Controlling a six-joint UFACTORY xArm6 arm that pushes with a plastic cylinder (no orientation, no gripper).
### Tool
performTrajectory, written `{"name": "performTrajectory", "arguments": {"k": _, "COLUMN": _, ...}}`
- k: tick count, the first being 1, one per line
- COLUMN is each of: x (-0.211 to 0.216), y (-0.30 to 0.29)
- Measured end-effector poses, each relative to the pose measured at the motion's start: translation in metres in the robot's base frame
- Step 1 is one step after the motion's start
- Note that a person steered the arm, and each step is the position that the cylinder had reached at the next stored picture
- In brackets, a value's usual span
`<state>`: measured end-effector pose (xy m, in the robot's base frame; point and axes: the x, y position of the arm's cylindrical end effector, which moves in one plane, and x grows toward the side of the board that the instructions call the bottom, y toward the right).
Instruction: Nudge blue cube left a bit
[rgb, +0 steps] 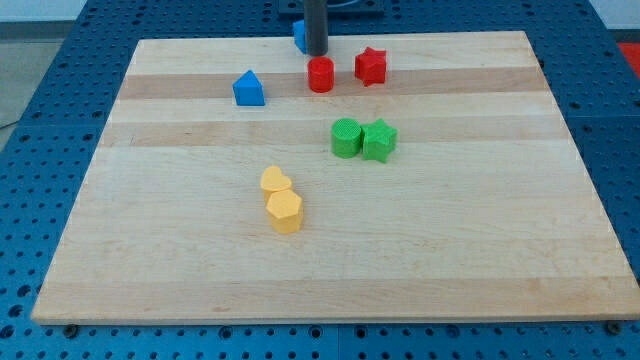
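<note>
Wooden board on a blue pegboard bench. No gripper on the arm, just a dark rod holding nothing; my tip is down at the far edge, touching the right side of the blue cube, which the rod partly hides. Near the tip: red cylinder, red star to its right. Blue house-shaped block further left. Mid-board: green cylinder touching green star. Nearer, left of centre: yellow heart & yellow hexagon, touching.
</note>
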<state>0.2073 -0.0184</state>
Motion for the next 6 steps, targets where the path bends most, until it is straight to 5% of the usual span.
{"name": "performTrajectory", "arguments": {"k": 3, "x": 0.005, "y": 0.08}}
{"name": "performTrajectory", "arguments": {"k": 6, "x": -0.013, "y": 0.032}}
